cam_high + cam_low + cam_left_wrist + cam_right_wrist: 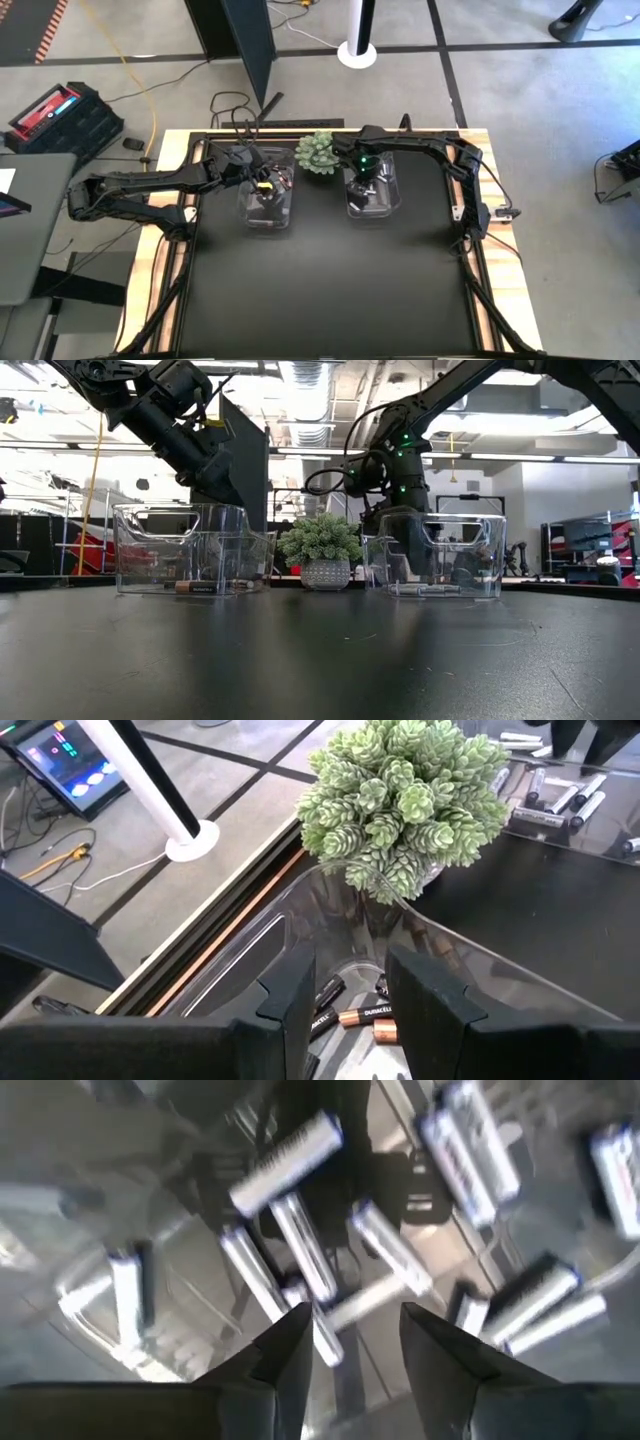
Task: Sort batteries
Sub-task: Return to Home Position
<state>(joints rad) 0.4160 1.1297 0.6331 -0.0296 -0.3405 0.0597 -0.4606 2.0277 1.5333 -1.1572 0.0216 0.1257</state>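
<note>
Two clear bins stand at the far middle of the black table. The left bin [268, 208] holds dark batteries with copper ends [366, 1013]. My left gripper [350, 985] hovers above them, slanting down, open, with nothing between its fingers. The right bin [378, 198] holds several pale silver batteries [300, 1250], which lie loose on its floor. My right gripper [355, 1330] points straight down over them, open, its fingers clear of the cells. One pale battery [290, 1165] shows blurred and askew.
A green spiky plant in a pale pot [318, 152] stands between the bins at the table's far edge. The black mat [330, 290] stretches free toward the near edge. Beyond the table lie cables, a white pole base [357, 52] and a dark panel.
</note>
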